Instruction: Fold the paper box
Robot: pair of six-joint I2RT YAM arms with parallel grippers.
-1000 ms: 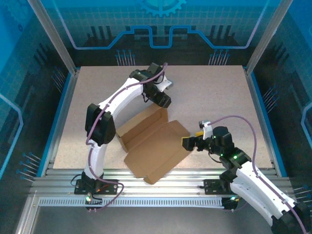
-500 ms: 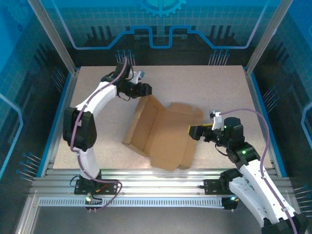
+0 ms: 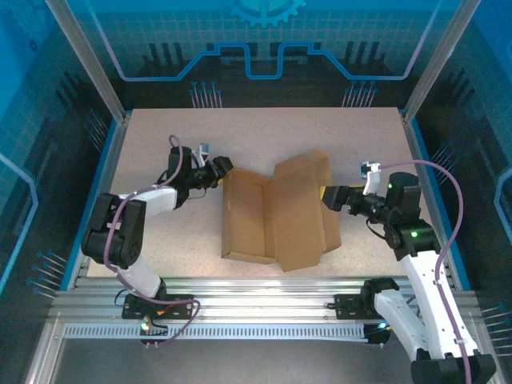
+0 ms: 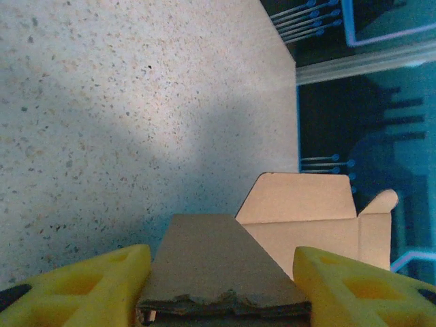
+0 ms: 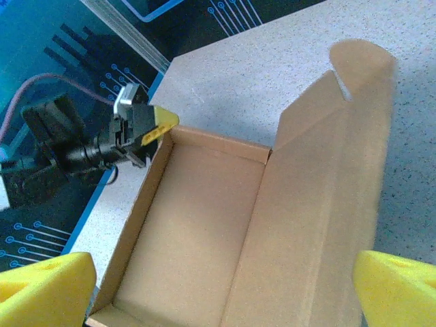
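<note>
— We're working on a speckled tabletop [image 3: 336, 132], boxed in by an aluminium frame and blue-lit panels. What lies nearest us?

— The near corner of the paper box [image 3: 272, 216], close to the front rail [image 3: 264, 286]. The box sits about mid-table, its long side running away from us. On the left is a shallow tray with walls up, and the lid panel and flaps are spread to the right.

— So we've little room to draw it toward us. And the hands?

— The right gripper [image 3: 330, 197] is just beside the lid's right edge, jaws spread about as wide as they go and empty. Its wrist camera looks across the open tray. We judge it's placed there to push or lift the lid over. We can't tell whether it touches the cardboard.

— And opposite?

— The left gripper [image 3: 218, 169] is at the tray's far-left corner, jaws about half open. Cardboard fills the gap and meets both yellow fingers [image 4: 102, 279], so we read that as a grip on the wall, anchoring the box.

— Beyond them?

— Bare tabletop runs to the frame at the back, with a free strip on the left. That's where we'd swing.
</note>
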